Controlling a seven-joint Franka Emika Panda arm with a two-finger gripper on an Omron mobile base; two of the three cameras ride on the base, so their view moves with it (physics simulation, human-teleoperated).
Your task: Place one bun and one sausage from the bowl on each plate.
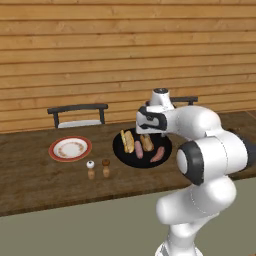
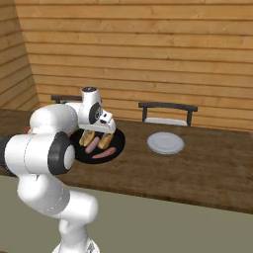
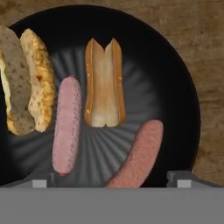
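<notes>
The black bowl [image 3: 183, 65] holds two split buns [image 3: 105, 83] and two sausages [image 3: 66, 124]; the red-rimmed plate [image 1: 70, 148] sits bare. The gripper [image 3: 111, 179] hangs spread wide above the bowl, grasping nothing.

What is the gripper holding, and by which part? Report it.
Nothing. The gripper hangs open above the bowl, its fingers clear of the sausages and buns.

Bowl [image 1: 142, 155] holds buns, sausages; plate [image 1: 70, 148] left.
</notes>
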